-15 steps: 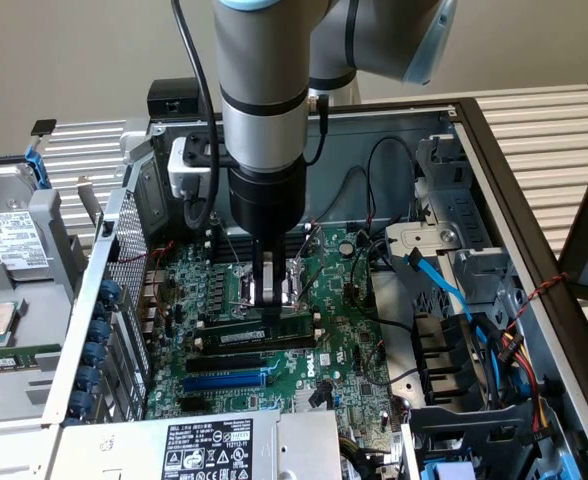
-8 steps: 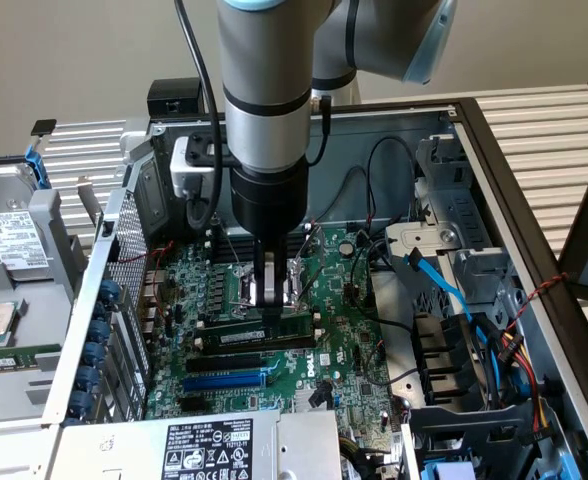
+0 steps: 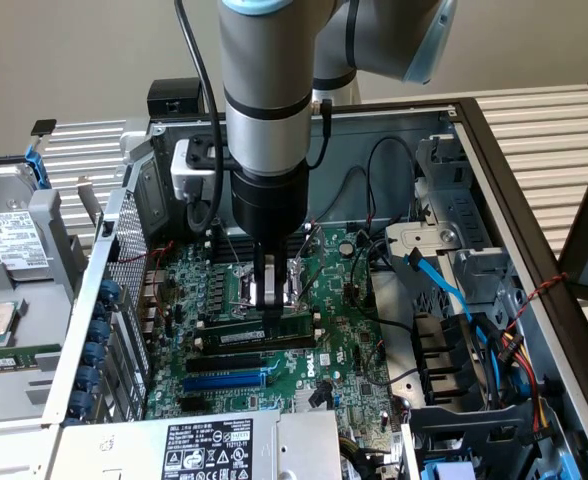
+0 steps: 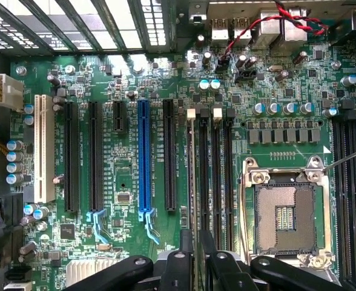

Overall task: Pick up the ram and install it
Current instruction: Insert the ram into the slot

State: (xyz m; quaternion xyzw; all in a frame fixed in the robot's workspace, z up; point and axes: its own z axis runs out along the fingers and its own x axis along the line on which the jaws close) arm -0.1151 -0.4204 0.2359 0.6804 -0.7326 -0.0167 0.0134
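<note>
Gripper [image 4: 194, 248] is seen clamped on the ram [image 3: 255, 327], held edge-on at the memory slots [image 4: 217, 170]; seating is judged unfinished.

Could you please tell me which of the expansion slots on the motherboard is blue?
The blue slot sits between a short black slot and a long black slot; the others are black, save one white slot.

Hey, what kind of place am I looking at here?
Likely a computer repair or assembly bench: an opened desktop PC case lying on its side, its green motherboard with an empty CPU socket exposed, a hard drive beside it.
</note>
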